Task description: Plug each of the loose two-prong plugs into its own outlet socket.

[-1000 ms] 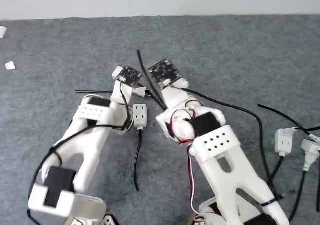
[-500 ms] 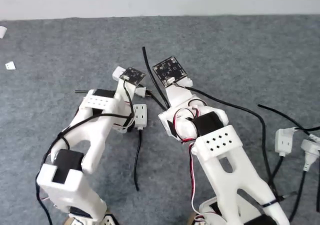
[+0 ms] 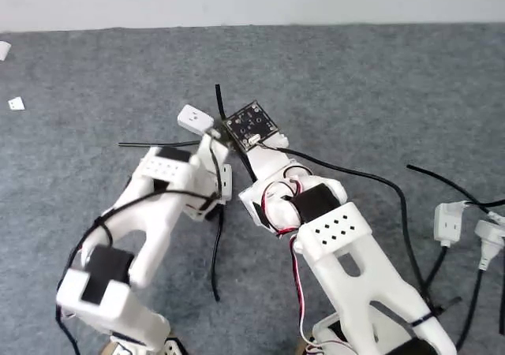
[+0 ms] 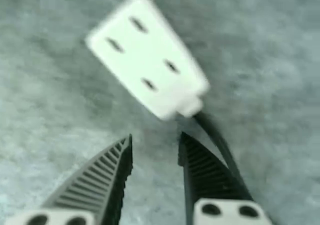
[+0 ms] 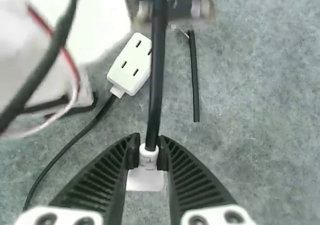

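Insertion seemed the step in hand: right gripper [image 5: 146, 142] clamped the white plug [image 5: 144, 180]; left gripper [image 4: 155, 140], jaws partly apart and empty, hung over the outlet socket [image 4: 147, 75] lying on the counter [image 3: 394, 87]. Next move likely called for steadying that socket and lining up the plug.

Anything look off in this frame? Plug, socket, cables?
Yes: the right end effector grips the white plug with its black cord leading out ahead, past the outlet socket. The prongs are hidden, so it looks backwards for insertion. The left end effector is open, holding nothing.
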